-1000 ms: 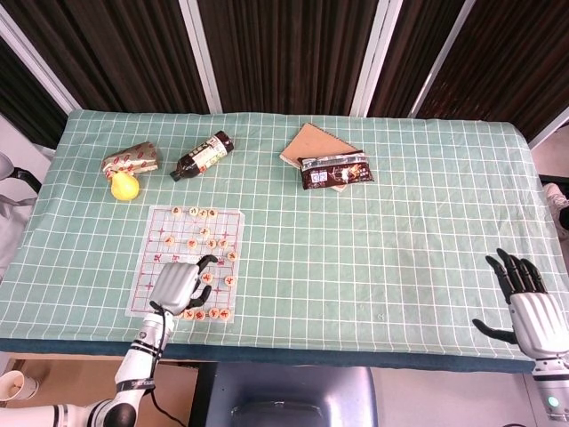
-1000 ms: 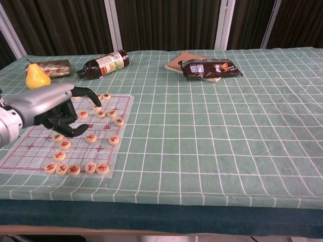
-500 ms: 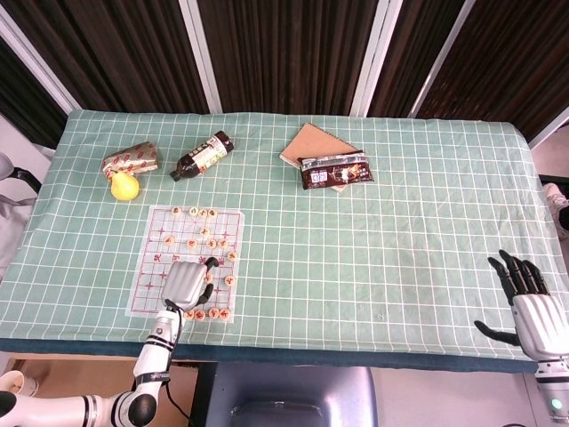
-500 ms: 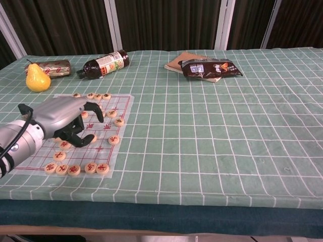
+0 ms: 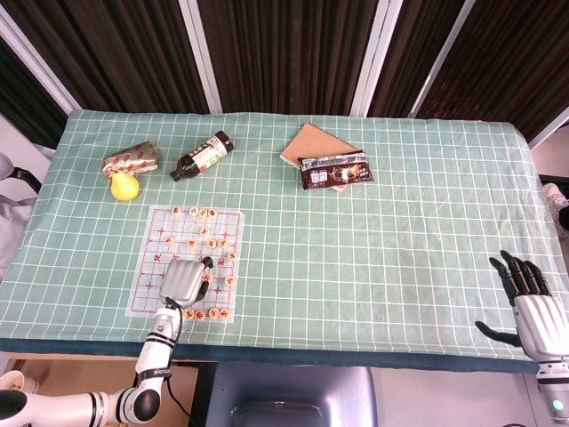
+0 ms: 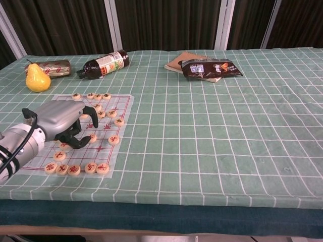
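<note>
A pale chess board sheet [image 5: 142,286] [image 6: 124,101] lies near the table's front left, with several round wooden pieces on it. My left hand [image 5: 184,279] [image 6: 61,122] sits low over the middle of the board, fingers [image 6: 94,119] curled down among the pieces. Whether a piece is pinched under it is hidden. A row of pieces [image 6: 75,168] [image 5: 206,314] lies just in front of the hand. My right hand [image 5: 533,307] hovers at the table's front right corner with its fingers spread and nothing in it; only the head view shows it.
At the back left are a yellow pear [image 5: 124,185] [image 6: 37,79], a patterned can [image 5: 131,159] on its side and a dark bottle [image 5: 202,156] [image 6: 103,63] lying down. A dark snack bag [image 5: 335,171] [image 6: 211,67] rests on a brown notebook [image 5: 311,142] at the back middle.
My left hand has dropped lower onto the board and shifted slightly right and toward the front pieces. The right hand has barely moved.
</note>
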### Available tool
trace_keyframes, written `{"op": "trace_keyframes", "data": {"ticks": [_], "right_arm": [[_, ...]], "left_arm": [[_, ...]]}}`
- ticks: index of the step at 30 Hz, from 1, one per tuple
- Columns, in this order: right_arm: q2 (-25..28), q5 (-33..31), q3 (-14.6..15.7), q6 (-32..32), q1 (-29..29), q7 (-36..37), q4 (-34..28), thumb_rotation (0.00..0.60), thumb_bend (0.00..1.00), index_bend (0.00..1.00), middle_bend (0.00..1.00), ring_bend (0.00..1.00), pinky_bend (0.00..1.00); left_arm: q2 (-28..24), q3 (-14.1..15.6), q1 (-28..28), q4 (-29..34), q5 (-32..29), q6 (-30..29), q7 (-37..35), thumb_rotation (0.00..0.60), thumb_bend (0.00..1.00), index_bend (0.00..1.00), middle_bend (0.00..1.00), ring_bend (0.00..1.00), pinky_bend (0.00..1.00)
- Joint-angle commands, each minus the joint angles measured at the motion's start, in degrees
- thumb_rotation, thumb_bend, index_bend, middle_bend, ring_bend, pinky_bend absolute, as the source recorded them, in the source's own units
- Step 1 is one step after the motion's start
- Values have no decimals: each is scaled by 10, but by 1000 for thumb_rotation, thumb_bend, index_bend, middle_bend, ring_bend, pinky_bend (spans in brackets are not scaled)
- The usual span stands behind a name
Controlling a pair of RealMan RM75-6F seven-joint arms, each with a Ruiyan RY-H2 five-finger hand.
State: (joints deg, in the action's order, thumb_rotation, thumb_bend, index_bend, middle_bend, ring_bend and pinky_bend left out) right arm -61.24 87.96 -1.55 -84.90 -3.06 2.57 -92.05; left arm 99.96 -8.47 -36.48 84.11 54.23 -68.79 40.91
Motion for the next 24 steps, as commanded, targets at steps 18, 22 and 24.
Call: {"op": "trace_keyframes", "data": {"ticks": [18, 22, 24], "right_arm": [[0, -2, -1, 2, 1, -3, -2, 600, 115, 0, 0, 0, 0], [0, -3, -1, 2, 1, -4, -3, 600, 115, 0, 0, 0, 0], [0, -3, -1, 2, 1, -4, -3, 600, 115, 0, 0, 0, 0]], "left_arm": [[22, 2, 2, -47, 13, 9, -3, 600, 401, 439, 1000, 1000, 1000], [22, 1, 2, -48, 12, 12, -1, 600, 402, 441, 1000, 1000, 1000], [23, 0, 2, -49, 11, 13, 1, 600, 402, 441, 1000, 1000, 1000]]}}
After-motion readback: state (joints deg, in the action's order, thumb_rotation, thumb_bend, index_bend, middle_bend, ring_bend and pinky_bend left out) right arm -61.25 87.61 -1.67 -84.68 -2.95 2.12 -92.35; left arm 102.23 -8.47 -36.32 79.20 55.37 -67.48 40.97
